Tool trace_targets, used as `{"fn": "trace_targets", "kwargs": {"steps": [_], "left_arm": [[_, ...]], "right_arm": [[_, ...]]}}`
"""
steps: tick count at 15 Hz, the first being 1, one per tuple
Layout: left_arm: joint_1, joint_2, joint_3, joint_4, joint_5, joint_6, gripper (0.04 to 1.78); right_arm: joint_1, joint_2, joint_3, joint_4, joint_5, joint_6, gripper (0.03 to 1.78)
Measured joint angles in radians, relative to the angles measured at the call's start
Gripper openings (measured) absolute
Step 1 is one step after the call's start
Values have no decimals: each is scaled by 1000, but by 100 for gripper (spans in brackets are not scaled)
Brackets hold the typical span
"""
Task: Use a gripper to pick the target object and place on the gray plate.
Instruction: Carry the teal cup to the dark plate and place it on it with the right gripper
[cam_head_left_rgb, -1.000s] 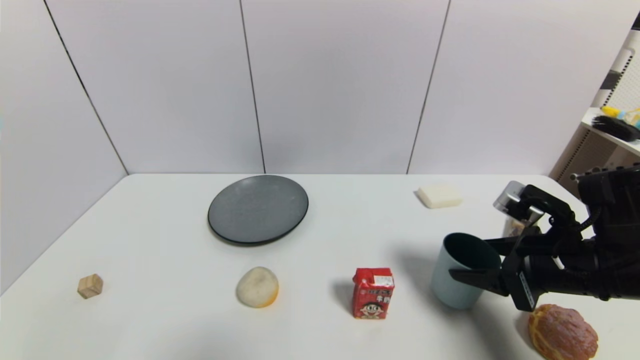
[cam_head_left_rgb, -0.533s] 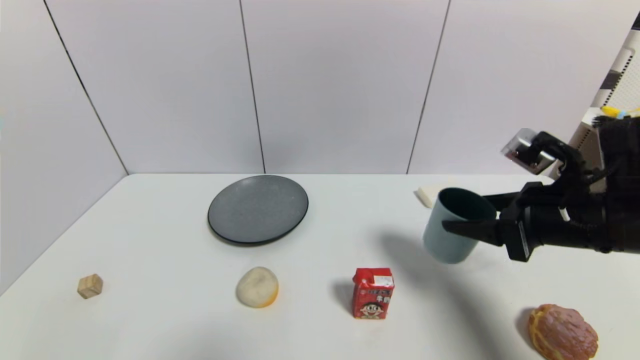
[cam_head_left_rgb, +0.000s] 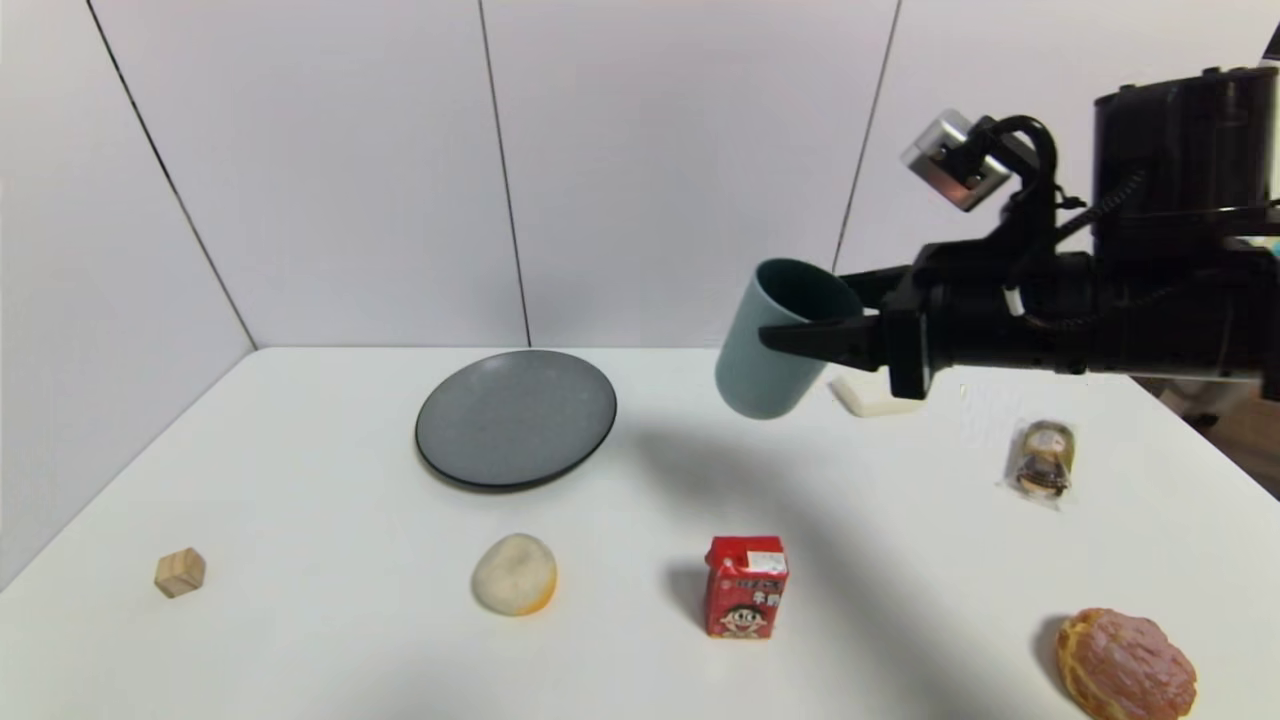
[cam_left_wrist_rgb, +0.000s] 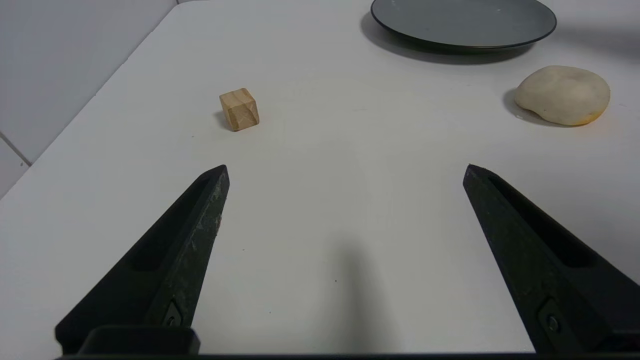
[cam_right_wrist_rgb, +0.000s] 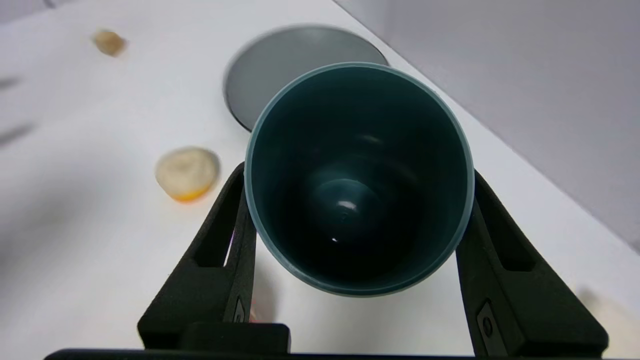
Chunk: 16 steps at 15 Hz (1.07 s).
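Observation:
My right gripper (cam_head_left_rgb: 810, 315) is shut on the blue-green cup (cam_head_left_rgb: 765, 355) and holds it tilted, high above the table, to the right of the gray plate (cam_head_left_rgb: 516, 416). In the right wrist view the cup (cam_right_wrist_rgb: 358, 180) sits between both fingers (cam_right_wrist_rgb: 235, 225), its dark teal inside facing the camera, with the plate (cam_right_wrist_rgb: 270, 75) beyond it. My left gripper (cam_left_wrist_rgb: 345, 172) is open and empty, low over the table's near left part, out of the head view. The plate (cam_left_wrist_rgb: 462, 22) shows far off in the left wrist view.
On the table are a wooden cube (cam_head_left_rgb: 180, 572), a pale bun (cam_head_left_rgb: 515, 573), a red milk carton (cam_head_left_rgb: 745, 586), a white block (cam_head_left_rgb: 880, 395), a wrapped snack (cam_head_left_rgb: 1042, 460) and a brown bread (cam_head_left_rgb: 1125, 665). White walls close the back and left.
My right gripper has lifted the cup off the table and carried it up and to the left, toward the plate. The wrapped snack behind it has come into view.

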<state>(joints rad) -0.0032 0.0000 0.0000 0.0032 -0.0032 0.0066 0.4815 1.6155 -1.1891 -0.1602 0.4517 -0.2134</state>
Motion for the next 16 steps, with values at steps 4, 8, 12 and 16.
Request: {"fn": "trace_targets", "kwargs": {"steps": [4,8,12,16], "left_arm": [[0,0,0,0,0,0,169],[0,0,0,0,0,0,169],[0,0,0,0,0,0,169],[0,0,0,0,0,0,169]], "right_arm": [[125,189,-174,-57,11,0,109],[190,404,-406,-62,10,-2,109],[206,626,-692,-51,-4,-4,109],[201,746,-758,-63,-4,-12,108]]}}
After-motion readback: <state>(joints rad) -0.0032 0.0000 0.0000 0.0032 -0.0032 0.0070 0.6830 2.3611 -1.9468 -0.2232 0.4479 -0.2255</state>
